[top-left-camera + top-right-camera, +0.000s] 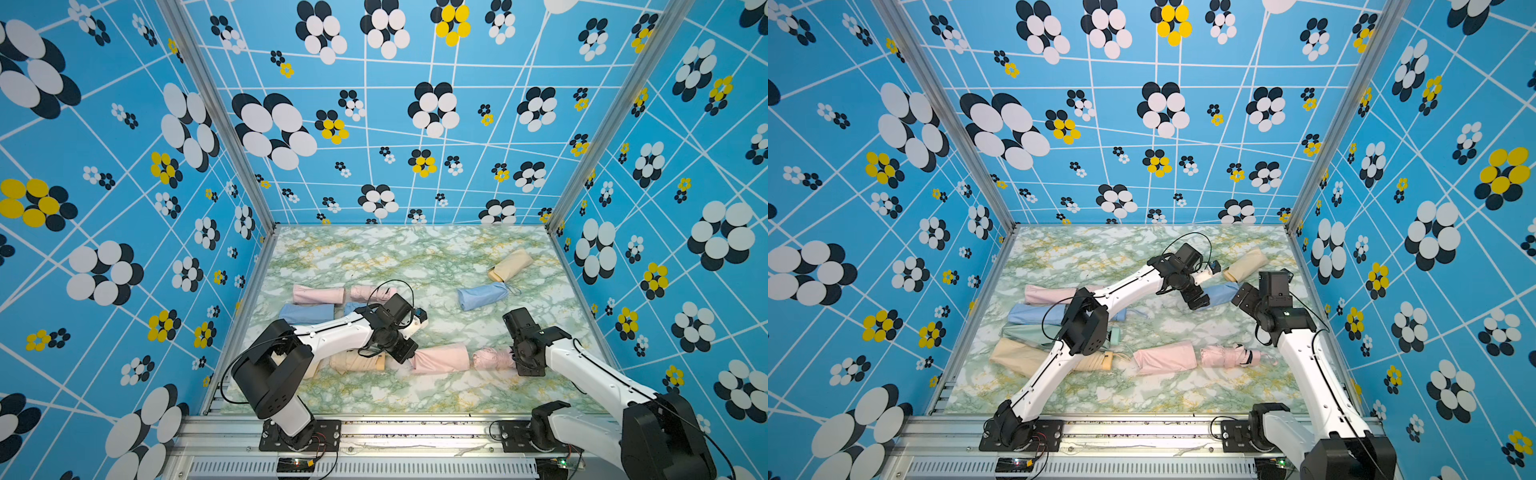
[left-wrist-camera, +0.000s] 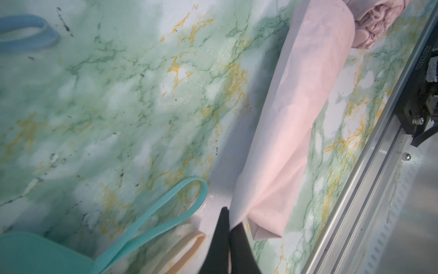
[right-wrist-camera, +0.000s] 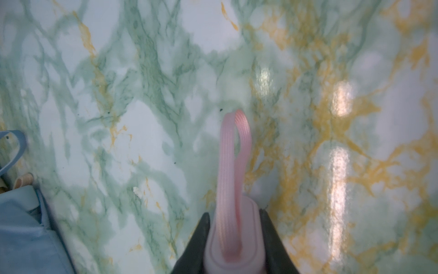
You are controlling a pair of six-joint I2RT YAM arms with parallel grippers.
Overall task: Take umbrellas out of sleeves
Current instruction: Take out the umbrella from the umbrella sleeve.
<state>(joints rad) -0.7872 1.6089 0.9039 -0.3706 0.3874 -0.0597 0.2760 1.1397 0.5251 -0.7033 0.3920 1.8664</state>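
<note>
While my left forearm lies over a beige umbrella (image 1: 357, 361) near the front edge of the marbled table (image 1: 415, 257), a flat blue sleeve (image 1: 307, 312) and a second flat pink one (image 1: 318, 294) lie beyond it. A filled blue sleeve (image 1: 482, 296) and a filled beige sleeve (image 1: 510, 264) rest close together toward the far right. Mint (image 2: 166, 213) and beige (image 2: 184, 249) wrist cords loop just beside my left gripper (image 2: 229, 227). Its jaws are pressed together, pinching the end of the pink sleeve (image 2: 296, 118). My right gripper (image 3: 234, 213) is partly open, clamped on the handle (image 3: 237, 249) of the pink umbrella (image 1: 492, 358), whose cord (image 3: 233, 154) pokes out ahead between the fingers. That umbrella lies end to end with the sleeve's mouth, its pleats bare. White characters on a black motor housing (image 2: 418, 57) are too small to read.
</note>
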